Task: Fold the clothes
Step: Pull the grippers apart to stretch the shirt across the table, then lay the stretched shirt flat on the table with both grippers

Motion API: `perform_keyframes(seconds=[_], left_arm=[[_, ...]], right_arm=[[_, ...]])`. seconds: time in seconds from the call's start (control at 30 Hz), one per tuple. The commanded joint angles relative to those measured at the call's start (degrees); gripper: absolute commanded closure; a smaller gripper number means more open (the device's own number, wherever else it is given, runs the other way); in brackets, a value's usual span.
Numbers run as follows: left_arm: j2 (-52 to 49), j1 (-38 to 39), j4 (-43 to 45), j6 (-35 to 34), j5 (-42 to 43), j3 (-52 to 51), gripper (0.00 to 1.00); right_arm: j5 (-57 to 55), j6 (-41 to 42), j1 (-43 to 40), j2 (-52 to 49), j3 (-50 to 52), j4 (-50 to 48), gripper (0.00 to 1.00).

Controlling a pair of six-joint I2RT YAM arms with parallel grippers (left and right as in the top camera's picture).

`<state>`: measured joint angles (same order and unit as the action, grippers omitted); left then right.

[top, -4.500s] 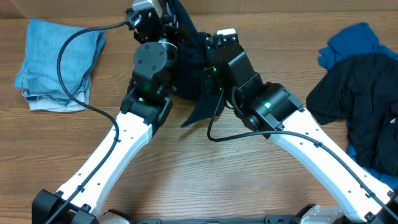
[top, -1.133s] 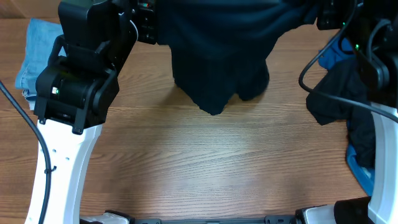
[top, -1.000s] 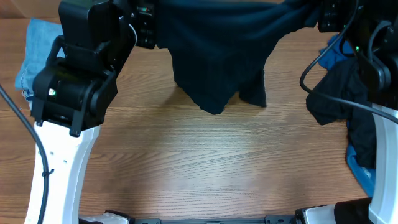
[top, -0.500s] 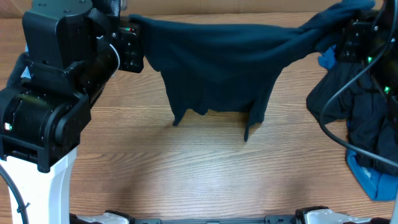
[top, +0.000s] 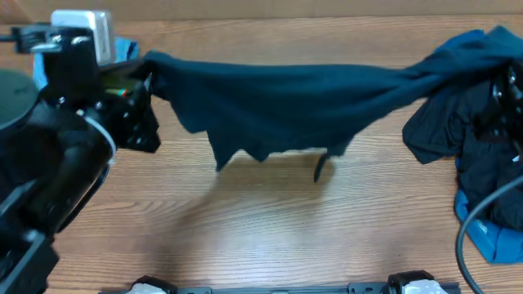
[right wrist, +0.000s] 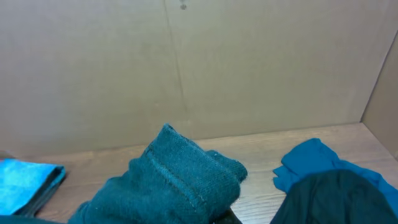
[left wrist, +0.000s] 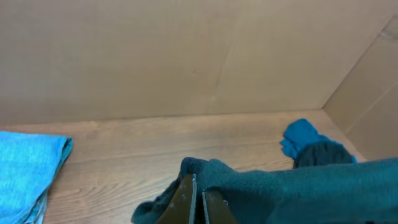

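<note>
Left gripper is clamped tight on one corner of the dark shirt. In the left wrist view its two fingers stand pressed together with the teal-dark cloth bunched over and around their tips. From there the fabric runs off to the right in a long ridge.

Right gripper is closed as well. In the right wrist view a thick, rolled wad of the same shirt sits directly over the fingers and hides almost all of them. The cloth drapes away to the lower left.

From overhead, the shirt hangs stretched between the two grippers like a sagging line, high at both ends. Its loose lower edge droops in uneven points toward the middle. It casts a soft shadow on the wooden table underneath; whether the lowest tips touch the wood cannot be told.

Farther right, just beside the right gripper, lies a heap of other clothes. A dark garment is crumpled on top, and a bright blue garment shows behind it and again at the table's lower right corner.

At the far left, behind the left arm, a pale blue folded cloth rests flat on the table, well apart from the heap.

Beyond everything stands a plain cardboard wall.
</note>
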<state>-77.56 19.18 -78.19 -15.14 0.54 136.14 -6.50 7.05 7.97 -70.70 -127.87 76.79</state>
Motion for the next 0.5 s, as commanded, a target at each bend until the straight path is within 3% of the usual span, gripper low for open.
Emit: perform_keyframes(seconds=[0.0,0.17,0.33,0.47], left_arm=[[-1.0,0.5,0.2,-1.4,0.5,0.7,0.96],[-9.4,0.5,0.8,-1.4,0.5,0.7,0.96],[-21.5,0.4,0.8,-1.4,-0.1,0.7,0.96],[-30.6,0.3,1.3,-1.4,-8.2,0.7,0.96]], right_arm=[[0.2,0.7,-0.3,-0.4,-0.9,-0.1,0.96],[0.1,0.7,-0.3,-4.5,-0.9,-0.4,0.96],[0.2,0.7,-0.3,-15.8,-0.8,-1.2,0.96],[0.2,0.7,-0.3,-28.5,-0.8,-5.1,0.96]])
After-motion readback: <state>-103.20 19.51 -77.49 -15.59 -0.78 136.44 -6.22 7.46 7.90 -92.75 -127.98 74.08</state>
